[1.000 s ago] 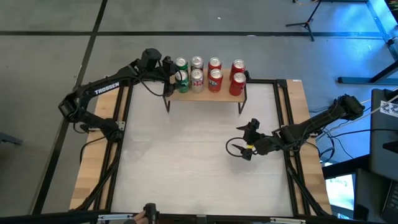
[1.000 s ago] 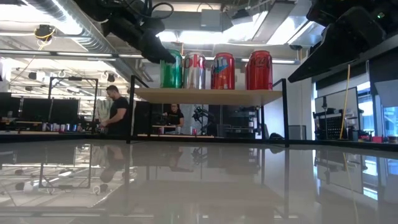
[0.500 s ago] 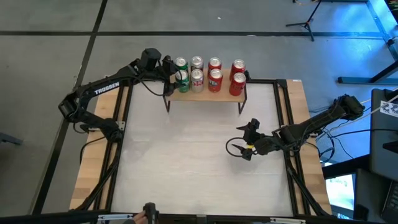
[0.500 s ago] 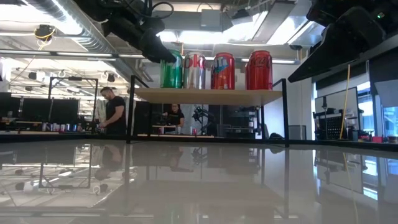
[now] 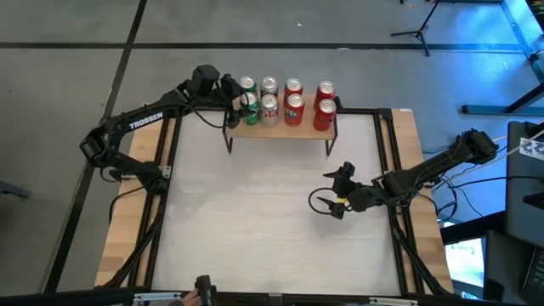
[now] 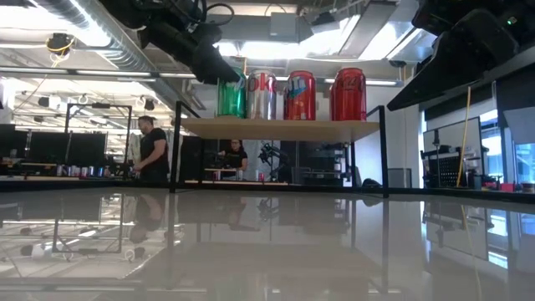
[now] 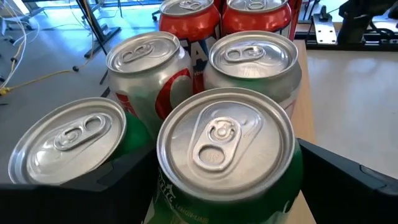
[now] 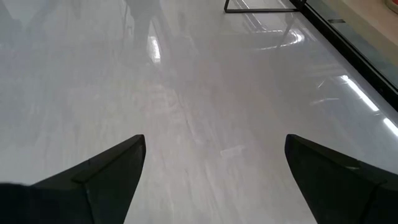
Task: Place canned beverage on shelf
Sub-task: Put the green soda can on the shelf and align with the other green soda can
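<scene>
The shelf (image 5: 280, 128), a light wood top on thin black legs, stands at the table's far edge and shows in the low view (image 6: 276, 130). Several cans stand upright on it in two rows: green, silver, red. My left gripper (image 5: 240, 102) reaches in from the table's left over the shelf's left end and is shut on the front green can (image 7: 227, 143). The other green can (image 7: 68, 140) stands behind it. My right gripper (image 5: 328, 204) is open and empty, low over the table's right middle. My left gripper pinches the front green can's side wall (image 7: 163, 186) between its two fingers, just below the rim. One finger (image 7: 93, 186) is on each side, and they come slanting down from the table's left. The can stands upright with its base on the shelf top (image 6: 231, 96).
A black frame (image 5: 174, 161) runs around the white tabletop. Wooden side strips (image 5: 412, 153) lie outside it. Open tabletop (image 8: 205, 93) lies in front of the shelf. In the low view people (image 6: 152, 150) stand in the room behind.
My left gripper has edged slightly toward the table's right with the green can, which stays upright on the shelf. A person in the room behind has shifted.
</scene>
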Tool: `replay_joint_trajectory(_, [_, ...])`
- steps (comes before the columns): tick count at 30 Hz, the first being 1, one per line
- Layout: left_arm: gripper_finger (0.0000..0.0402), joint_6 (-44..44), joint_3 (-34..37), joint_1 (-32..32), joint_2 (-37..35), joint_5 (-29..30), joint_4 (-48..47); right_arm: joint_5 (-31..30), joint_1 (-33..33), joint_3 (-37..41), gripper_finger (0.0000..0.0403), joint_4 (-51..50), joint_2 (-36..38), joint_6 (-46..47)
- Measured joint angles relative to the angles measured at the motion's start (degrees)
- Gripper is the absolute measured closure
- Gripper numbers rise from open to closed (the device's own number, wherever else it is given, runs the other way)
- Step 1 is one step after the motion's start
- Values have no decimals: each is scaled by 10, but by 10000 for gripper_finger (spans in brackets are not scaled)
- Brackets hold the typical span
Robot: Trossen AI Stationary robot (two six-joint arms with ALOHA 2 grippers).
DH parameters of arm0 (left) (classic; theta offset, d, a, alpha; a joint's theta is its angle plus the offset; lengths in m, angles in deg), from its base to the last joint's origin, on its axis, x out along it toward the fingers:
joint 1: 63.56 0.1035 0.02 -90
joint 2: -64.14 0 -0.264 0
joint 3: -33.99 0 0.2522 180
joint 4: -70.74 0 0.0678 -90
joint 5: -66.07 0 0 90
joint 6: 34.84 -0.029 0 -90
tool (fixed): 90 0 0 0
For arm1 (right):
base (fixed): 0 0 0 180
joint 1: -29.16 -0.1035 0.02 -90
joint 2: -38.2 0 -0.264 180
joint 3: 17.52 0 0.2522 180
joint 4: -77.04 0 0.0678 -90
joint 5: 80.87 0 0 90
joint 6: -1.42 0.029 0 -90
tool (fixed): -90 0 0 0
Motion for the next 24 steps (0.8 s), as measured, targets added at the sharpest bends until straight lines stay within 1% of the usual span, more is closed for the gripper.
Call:
replay_joint_trajectory(8, [72,19,0,0,0,0,-1,0,0,0,23,0,0,-1])
replay_joint_trajectory(14, [72,72,-1,0,-3,3,5,0,0,0,23,0,0,-2])
replay_joint_trajectory(24, [72,88,-1,0,-4,3,12,0,0,0,23,0,0,-2])
